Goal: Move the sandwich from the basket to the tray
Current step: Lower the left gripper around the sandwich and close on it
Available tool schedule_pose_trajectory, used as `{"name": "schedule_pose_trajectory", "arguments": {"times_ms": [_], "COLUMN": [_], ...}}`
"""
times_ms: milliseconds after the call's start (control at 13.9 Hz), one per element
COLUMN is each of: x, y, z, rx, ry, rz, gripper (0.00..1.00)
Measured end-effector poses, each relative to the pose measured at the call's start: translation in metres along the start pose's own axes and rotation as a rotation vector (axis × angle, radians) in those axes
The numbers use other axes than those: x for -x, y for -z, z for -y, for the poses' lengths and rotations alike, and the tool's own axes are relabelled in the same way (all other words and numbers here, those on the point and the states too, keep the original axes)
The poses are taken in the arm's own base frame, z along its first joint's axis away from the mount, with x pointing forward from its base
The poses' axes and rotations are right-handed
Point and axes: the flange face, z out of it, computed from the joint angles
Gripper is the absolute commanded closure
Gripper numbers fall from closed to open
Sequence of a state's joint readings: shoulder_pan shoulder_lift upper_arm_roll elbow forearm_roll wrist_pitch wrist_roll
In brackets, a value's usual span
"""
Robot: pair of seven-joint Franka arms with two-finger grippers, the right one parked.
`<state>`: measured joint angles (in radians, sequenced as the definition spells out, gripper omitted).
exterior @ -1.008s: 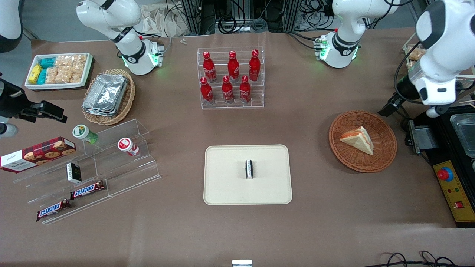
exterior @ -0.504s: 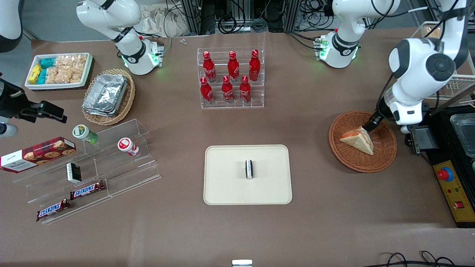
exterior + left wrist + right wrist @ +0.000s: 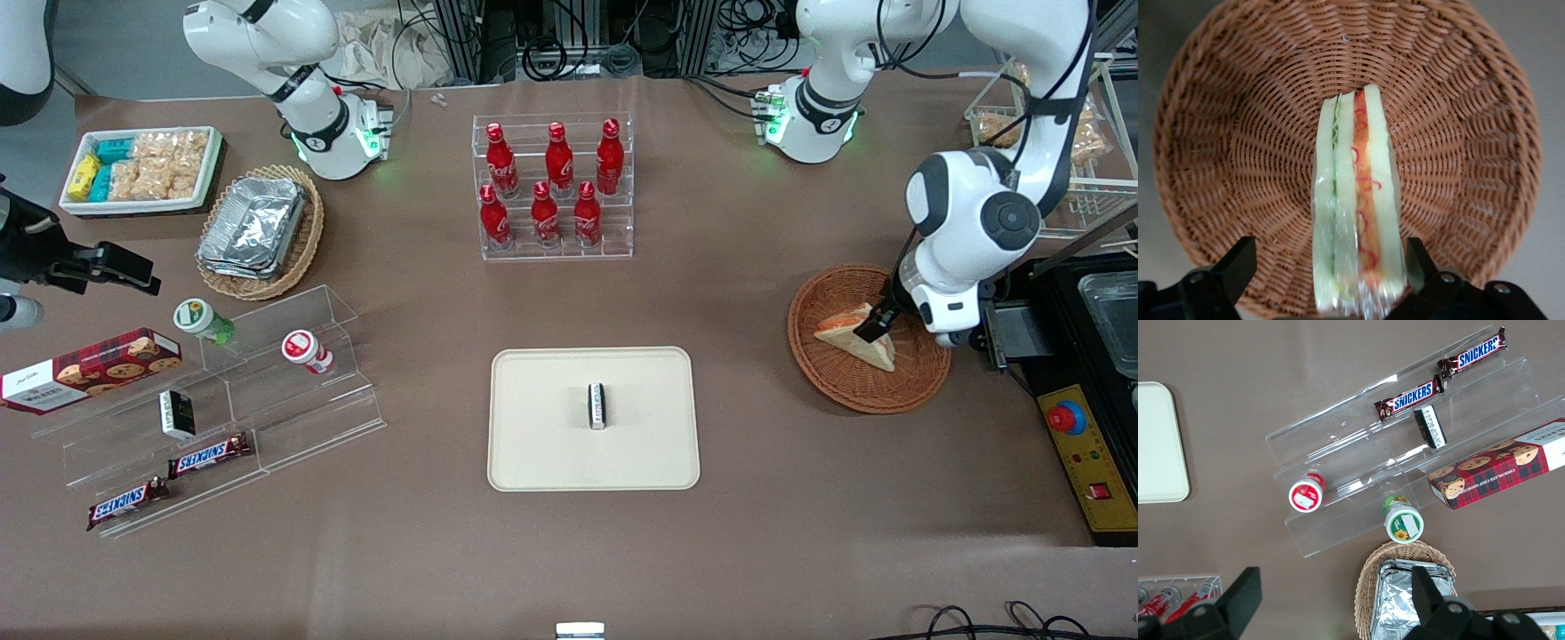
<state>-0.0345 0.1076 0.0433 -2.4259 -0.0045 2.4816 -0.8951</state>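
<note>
The gripper (image 3: 871,327) hangs over the basket (image 3: 925,378), its spread fingers (image 3: 1238,263) straddling the sandwich (image 3: 1355,207) with gaps on both sides. The sandwich stands on edge mid-basket, clear of the rim. The tray (image 3: 542,444) lies well apart, toward the table's middle.

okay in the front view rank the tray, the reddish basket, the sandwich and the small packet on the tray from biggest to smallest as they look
1. The tray.
2. The basket, clearly smaller than the tray.
3. The sandwich, partly covered by the gripper, whose open jaws straddle it.
4. The small packet, the smallest.
</note>
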Motion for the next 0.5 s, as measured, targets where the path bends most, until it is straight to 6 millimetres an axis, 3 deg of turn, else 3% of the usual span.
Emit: {"name": "schedule_pose_trajectory", "arguments": {"times_ms": [216,288,360,432,504], "x": [-0.002,-0.002,-0.002,-0.003,-0.003], "y": [-0.027,-0.032,-0.035,-0.036,-0.036], "z": [-0.001,-0.001,-0.001,-0.002,-0.003], "rx": [-0.010,-0.012,-0.009,-0.005,0.003], "ry": [0.002,0.003,0.004,0.008,0.018], "rz": [0.005,0.006,0.005,0.005,0.007], "gripper": [0.03,0.15,0.37,0.79,1.00]}}
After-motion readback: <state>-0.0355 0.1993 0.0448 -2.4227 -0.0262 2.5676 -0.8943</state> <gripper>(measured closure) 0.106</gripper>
